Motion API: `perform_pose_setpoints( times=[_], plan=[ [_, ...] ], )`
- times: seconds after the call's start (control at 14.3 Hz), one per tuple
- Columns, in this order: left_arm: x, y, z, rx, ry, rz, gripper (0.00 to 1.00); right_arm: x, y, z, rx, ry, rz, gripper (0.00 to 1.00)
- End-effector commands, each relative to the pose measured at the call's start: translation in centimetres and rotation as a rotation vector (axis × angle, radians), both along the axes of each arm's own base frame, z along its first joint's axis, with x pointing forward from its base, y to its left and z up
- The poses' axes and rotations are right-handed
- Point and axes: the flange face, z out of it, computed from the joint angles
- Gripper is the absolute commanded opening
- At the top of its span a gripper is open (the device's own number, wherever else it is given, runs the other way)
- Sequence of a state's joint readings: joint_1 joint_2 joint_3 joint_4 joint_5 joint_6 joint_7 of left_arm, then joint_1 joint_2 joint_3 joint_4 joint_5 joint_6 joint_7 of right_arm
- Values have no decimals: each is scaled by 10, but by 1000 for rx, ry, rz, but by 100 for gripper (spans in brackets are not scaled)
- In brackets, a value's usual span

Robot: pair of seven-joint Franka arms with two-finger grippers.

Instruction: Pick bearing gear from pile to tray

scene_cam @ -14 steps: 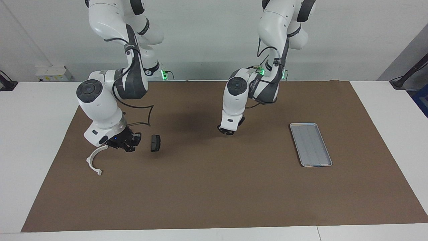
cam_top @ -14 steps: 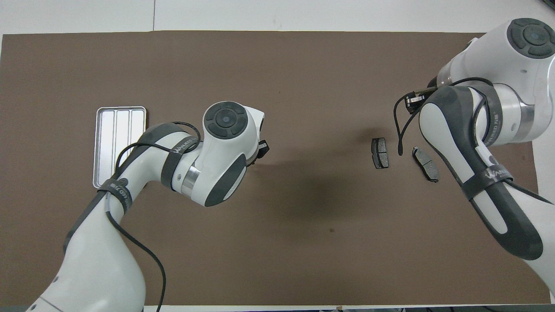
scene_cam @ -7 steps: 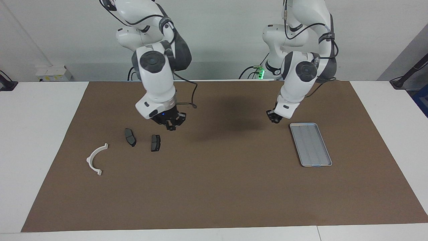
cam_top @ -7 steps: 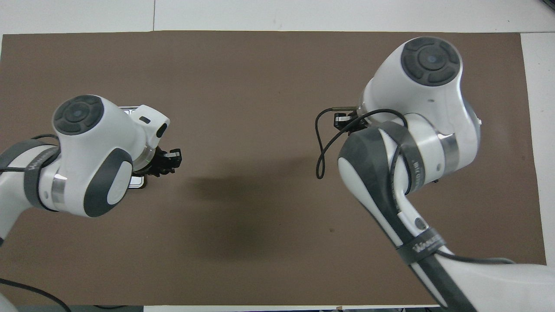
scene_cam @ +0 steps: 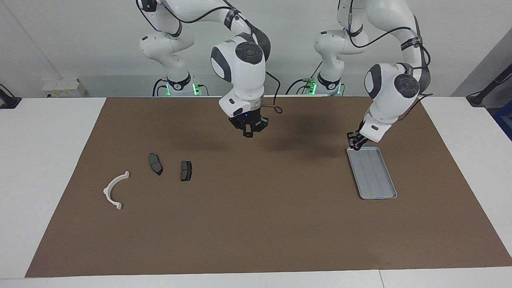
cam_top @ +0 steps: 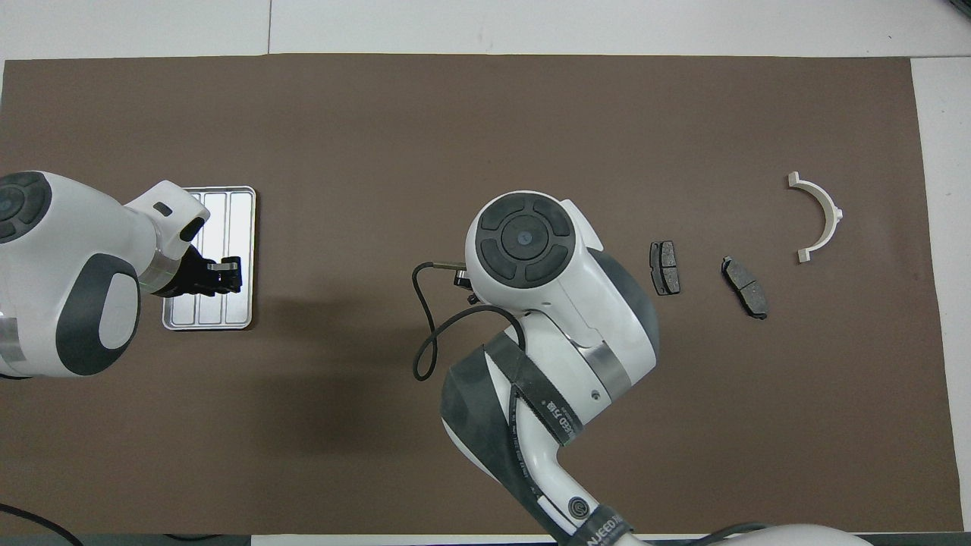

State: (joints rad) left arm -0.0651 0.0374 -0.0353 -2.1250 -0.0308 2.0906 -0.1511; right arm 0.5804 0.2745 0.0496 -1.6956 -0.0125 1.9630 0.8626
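The silver tray (scene_cam: 374,176) lies on the brown mat toward the left arm's end; it also shows in the overhead view (cam_top: 227,212). My left gripper (scene_cam: 354,143) hangs low over the tray's end nearest the robots, as the overhead view (cam_top: 224,274) also shows. The pile lies toward the right arm's end: a white curved arc (scene_cam: 114,191) and two dark brake pads (scene_cam: 155,163) (scene_cam: 186,170). No small black round piece shows. My right gripper (scene_cam: 249,131) hangs over the mat's middle, away from the pile.
The brown mat (scene_cam: 260,224) covers most of the white table. In the overhead view the right arm's wrist (cam_top: 531,250) hides its own gripper; the arc (cam_top: 819,216) and the pads (cam_top: 665,268) (cam_top: 745,287) lie in the open.
My left gripper has moved from the mat's middle to the tray. My right gripper has left the pile, risen and moved to the mat's middle, uncovering the arc and a brake pad.
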Motion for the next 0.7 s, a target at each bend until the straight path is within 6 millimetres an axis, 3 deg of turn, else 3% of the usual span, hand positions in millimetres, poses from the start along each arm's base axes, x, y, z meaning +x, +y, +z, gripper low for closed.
perform_pose_setpoints(
  times=[0.0, 0.28, 0.63],
  plan=[
    [-6, 28, -15, -12, -34, -41, 0, 1, 10, -38, 9, -21, -4, 0],
    [-8, 38, -36, -13, -56, -42, 0, -5, 34, -73, 16, -24, 0, 0],
    [-3, 41, -64, -13, -56, -39, 0, -10, 24, -105, -8, 4, 60, 0]
  ],
)
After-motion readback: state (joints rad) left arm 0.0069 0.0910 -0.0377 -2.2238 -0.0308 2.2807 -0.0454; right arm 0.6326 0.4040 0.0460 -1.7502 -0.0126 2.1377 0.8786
